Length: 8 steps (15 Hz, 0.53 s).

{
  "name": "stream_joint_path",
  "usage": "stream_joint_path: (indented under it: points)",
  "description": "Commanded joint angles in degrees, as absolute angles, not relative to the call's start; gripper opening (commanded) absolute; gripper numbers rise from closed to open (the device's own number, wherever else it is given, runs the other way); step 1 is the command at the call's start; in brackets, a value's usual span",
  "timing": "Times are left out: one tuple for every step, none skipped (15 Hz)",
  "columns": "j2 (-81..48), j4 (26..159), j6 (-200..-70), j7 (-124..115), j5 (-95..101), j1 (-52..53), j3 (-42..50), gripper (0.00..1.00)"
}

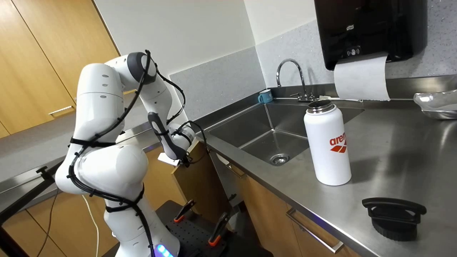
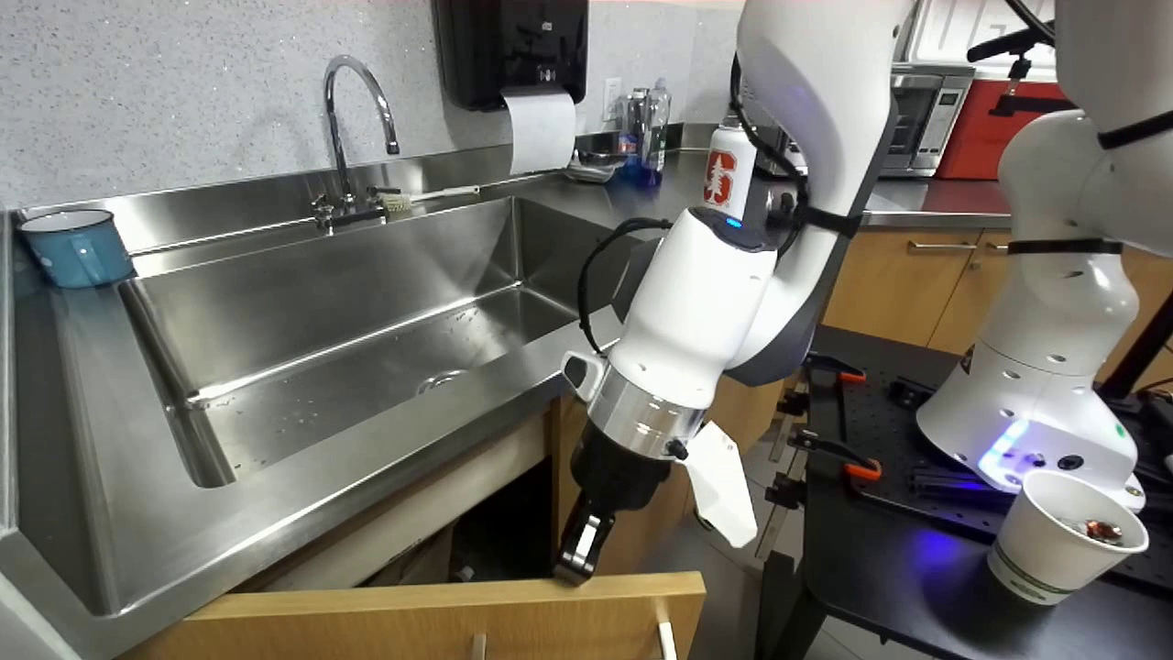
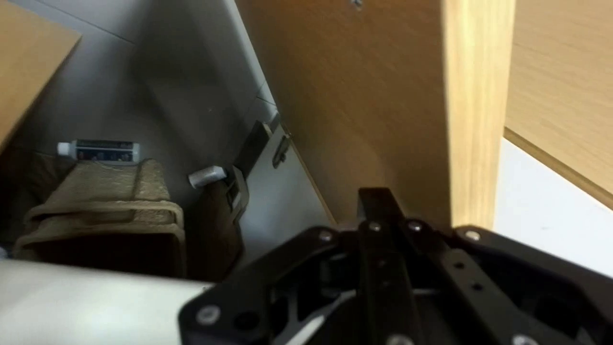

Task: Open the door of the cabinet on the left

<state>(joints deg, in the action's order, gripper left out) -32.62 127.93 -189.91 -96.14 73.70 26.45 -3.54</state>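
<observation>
The door [image 2: 431,619] stands ajar from the cabinet [image 2: 394,513] under the steel sink counter. A dark gap shows behind the door's top edge. The door [image 1: 201,178] also shows in an exterior view beside the cabinet [image 1: 257,207]. In the wrist view the door's brown inner face [image 3: 364,110] and its pale edge fill the upper right. My gripper [image 2: 575,561] is shut and empty, pointing down at the top edge, on the door's inner side. In the wrist view the gripper [image 3: 378,203] is in front of the inner face; I cannot tell if it touches.
The counter edge [image 2: 403,422] runs beside my wrist. Inside the cabinet are a tan bin [image 3: 105,211] and a small bottle [image 3: 105,151]. A white bottle [image 1: 326,146], black lid [image 1: 394,217] and blue mug [image 1: 265,96] stand on the counter. A paper cup [image 2: 1068,536] stands beside the robot base.
</observation>
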Motion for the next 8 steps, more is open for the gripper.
stream_joint_path:
  points:
    - [-39.2, 121.5, -195.7, -96.7, 71.5, 30.8, -1.1, 0.00]
    - [-40.0, 120.5, -197.1, -96.1, 70.0, 31.8, -0.9, 0.00]
    - [-41.1, 119.4, -198.8, -95.3, 68.5, 32.9, -0.5, 0.00]
    - [-41.9, 118.7, -199.6, -94.6, 67.0, 34.2, -0.1, 0.00]
    - [-42.5, 118.2, -199.7, -94.1, 65.7, 35.4, 0.4, 0.00]
    - [-42.5, 118.1, -198.0, -93.9, 64.9, 37.1, 1.2, 0.00]
    - [-41.8, 118.5, -195.0, -93.5, 64.5, 39.0, 2.2, 0.00]
    - [-40.2, 119.4, -192.5, -93.0, 64.5, 41.4, 3.6, 0.00]
